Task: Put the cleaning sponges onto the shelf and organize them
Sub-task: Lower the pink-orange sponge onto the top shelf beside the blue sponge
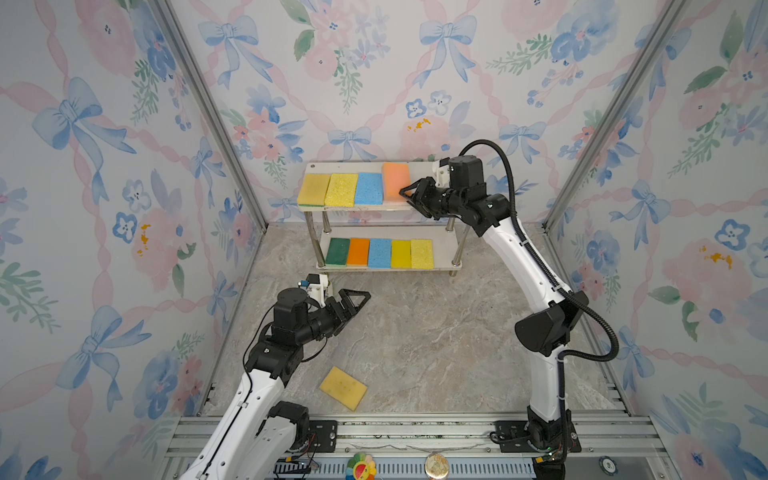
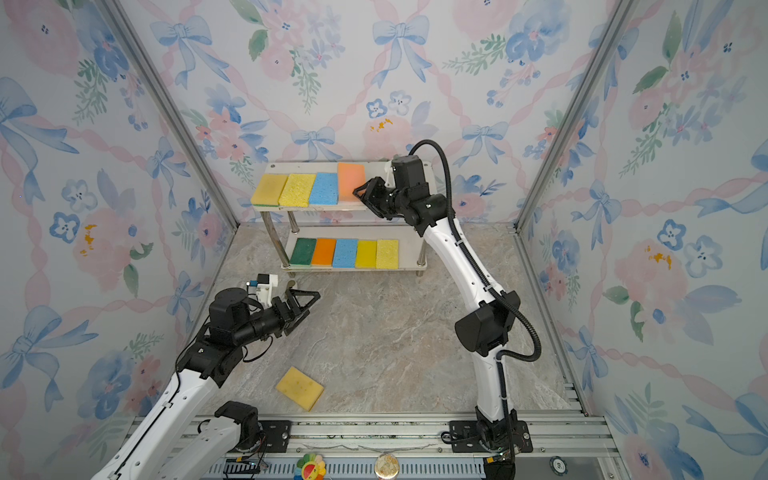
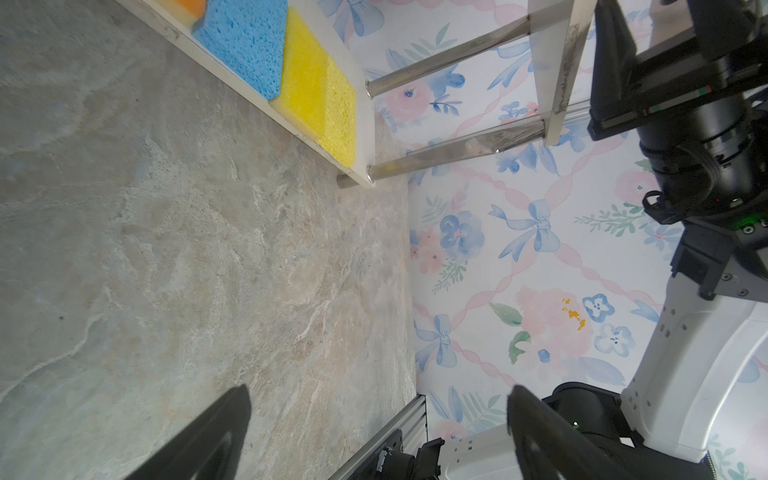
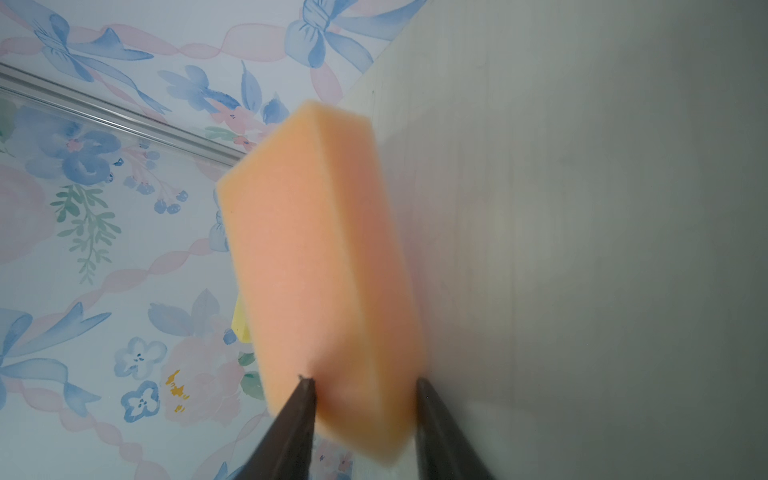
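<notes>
Peach sponge (image 1: 395, 180) on top, one yellow sponge (image 1: 343, 387) left on the table (image 1: 436, 340)

On the top board of the shelf (image 1: 419, 169) the peach sponge lies front to back, just beside the blue sponge (image 1: 369, 189) and a little further back. The right gripper (image 1: 409, 198) straddles its near end. In the right wrist view both fingers (image 4: 297, 419) flank it, part open, and I cannot tell whether they grip it or have let go. The yellow sponge lies slantwise near the front rail, close to the left arm and well apart from the right. The left gripper (image 1: 358, 305), wide open and empty, points away from it, yet I judge it nearer for that pick.
</notes>
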Controlling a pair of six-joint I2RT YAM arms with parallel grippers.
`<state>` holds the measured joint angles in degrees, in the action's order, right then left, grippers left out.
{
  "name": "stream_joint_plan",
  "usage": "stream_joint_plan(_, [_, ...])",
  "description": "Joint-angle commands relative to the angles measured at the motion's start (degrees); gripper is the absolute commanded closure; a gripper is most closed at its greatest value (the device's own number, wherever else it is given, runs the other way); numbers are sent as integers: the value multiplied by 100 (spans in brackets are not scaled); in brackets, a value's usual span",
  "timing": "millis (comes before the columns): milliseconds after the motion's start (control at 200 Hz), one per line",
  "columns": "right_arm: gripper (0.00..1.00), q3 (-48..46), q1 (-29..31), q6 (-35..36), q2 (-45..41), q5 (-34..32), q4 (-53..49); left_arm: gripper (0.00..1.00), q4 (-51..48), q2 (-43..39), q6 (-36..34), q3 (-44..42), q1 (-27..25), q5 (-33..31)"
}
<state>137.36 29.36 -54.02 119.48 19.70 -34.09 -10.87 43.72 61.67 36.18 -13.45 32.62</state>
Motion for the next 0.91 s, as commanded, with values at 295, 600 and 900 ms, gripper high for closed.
stream_joint_plan(295, [51,-339,122,70,-583,-98,40,2,-57,5,-115,28,62,62])
stream_joint_plan(600, [44,-62,-148,1251,-655,208,-570,2,-56,114,-147,130,80,54])
stream_joint_plan(900, [44,991,-296,1674,357,779,-932,2,-56,120,-138,58,80,92])
